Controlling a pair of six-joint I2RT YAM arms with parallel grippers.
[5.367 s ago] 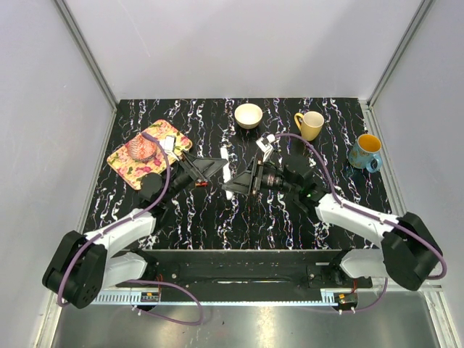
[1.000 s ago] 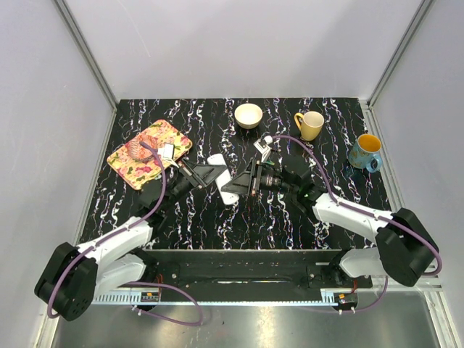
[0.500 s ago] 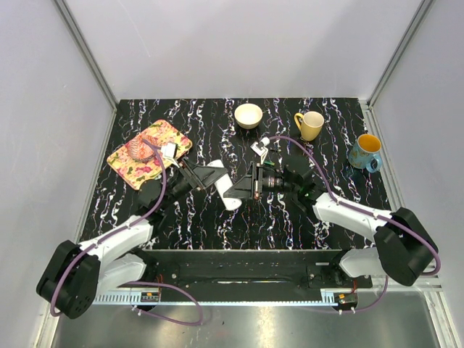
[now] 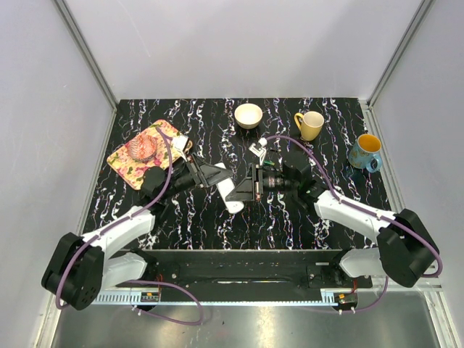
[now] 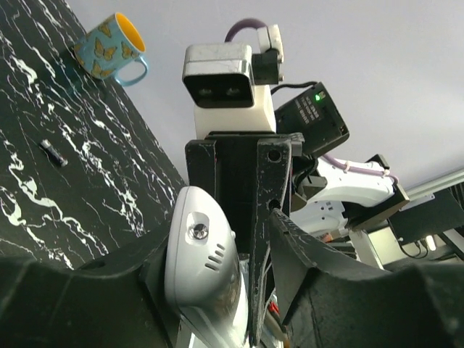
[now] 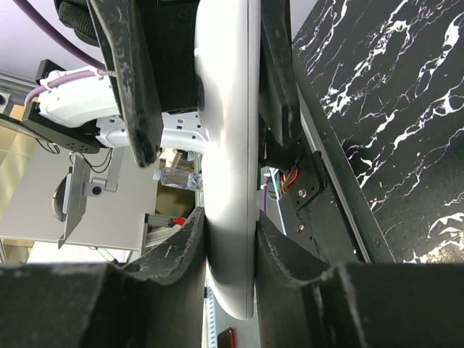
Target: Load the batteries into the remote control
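- The remote control (image 4: 232,201) is held in the air over the middle of the table (image 4: 188,217), between the two arms.
- From above, its long axis runs on a slant, one end far-left and the rounded end near-right towards the arm bases.
- The right gripper (image 4: 238,193) is clamped on the remote; the right wrist view shows both fingers (image 6: 181,246) pressed against its broad faces.
- The left gripper (image 4: 220,177) stands partly open astride the remote's other end: one finger (image 5: 156,264) lies against it, and a gap shows at the other.
- The right wrist view shows the remote edge-on only, as a narrow white strip up the frame.
- The left wrist view shows a broad face with one screw and short slots.
- Only the left wrist view shows a battery (image 5: 53,152), lying flat on the table, apart from a blue butterfly mug (image 5: 112,47); its colour is too small to tell.
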